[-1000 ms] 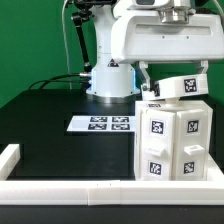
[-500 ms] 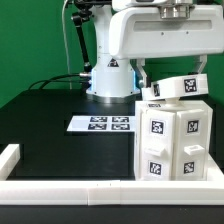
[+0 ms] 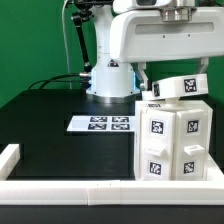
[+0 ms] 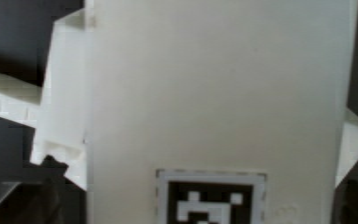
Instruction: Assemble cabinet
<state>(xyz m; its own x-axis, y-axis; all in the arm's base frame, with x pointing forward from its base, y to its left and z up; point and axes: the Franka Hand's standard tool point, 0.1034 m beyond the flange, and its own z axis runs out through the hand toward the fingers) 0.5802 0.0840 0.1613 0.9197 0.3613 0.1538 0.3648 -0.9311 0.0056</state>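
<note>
My gripper [image 3: 175, 80] is released, jaws wide, straddling the tilted top block [image 3: 182, 88] on the cabinet [image 3: 172, 140], exterior view's right.

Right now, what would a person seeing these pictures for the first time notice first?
The white cabinet, covered with black-and-white tags, stands at the exterior view's right, and the big white robot arm hangs directly above it. Toward the exterior view's left, the flat marker board lies on the black table.

Green wall [image 3: 30, 35] behind black table [image 3: 50, 140]
</note>
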